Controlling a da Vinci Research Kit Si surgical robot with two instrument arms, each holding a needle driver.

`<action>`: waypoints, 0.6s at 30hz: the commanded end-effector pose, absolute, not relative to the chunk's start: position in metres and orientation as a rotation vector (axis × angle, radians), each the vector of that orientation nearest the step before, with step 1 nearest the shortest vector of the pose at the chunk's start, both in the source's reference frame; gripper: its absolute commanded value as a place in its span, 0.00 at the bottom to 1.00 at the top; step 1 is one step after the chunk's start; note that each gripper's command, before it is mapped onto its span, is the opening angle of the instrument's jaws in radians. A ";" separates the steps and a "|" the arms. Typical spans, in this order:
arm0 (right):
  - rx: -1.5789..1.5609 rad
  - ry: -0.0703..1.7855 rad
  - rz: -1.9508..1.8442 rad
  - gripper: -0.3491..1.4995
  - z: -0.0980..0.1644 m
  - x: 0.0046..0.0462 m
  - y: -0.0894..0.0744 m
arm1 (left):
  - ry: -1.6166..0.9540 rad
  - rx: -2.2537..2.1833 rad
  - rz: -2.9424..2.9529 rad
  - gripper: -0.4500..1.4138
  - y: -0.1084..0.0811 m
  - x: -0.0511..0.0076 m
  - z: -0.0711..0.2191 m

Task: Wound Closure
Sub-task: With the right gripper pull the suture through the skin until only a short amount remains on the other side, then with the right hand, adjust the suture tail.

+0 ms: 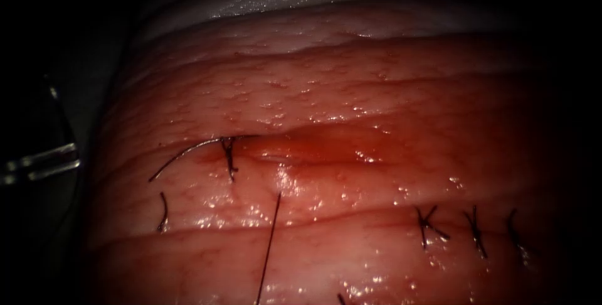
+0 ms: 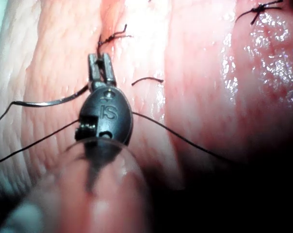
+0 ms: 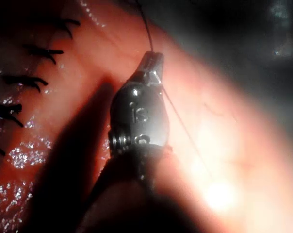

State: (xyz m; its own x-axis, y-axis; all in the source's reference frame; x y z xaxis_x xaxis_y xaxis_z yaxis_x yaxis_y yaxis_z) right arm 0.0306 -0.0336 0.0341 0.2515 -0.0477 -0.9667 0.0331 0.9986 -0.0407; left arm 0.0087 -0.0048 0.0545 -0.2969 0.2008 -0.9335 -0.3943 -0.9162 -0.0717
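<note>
In the endoscope view we are looking down on the tissue [image 1: 376,91], wet and glistening, with the cut [image 1: 313,154] running across it and red fluid [image 1: 360,154] pooling along it. The needle [image 1: 185,153] is off at the left edge of the view, in the left tool's jaws; a thread tail is arching up to a knotted stitch [image 1: 229,159] at the cut's left end. The thread [image 1: 269,248] is running straight down from just below the cut. Finished stitches [image 1: 429,223] are lined up further right.

In the left wrist view we are seeing the left tool [image 2: 102,68] reaching over the tissue toward that stitch, its jaws standing a narrow slit apart with the needle held between them. The needle is curving in at the base of the jaws.

In the right wrist view the right tool [image 3: 152,60] is hanging over the tissue, its jaws pinching the thread.
</note>
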 end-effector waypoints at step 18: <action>-0.155 1.065 -0.041 0.98 0.042 0.0194 -0.020 | 0.241 -1.589 2.255 0.00 -0.005 0.0082 0.055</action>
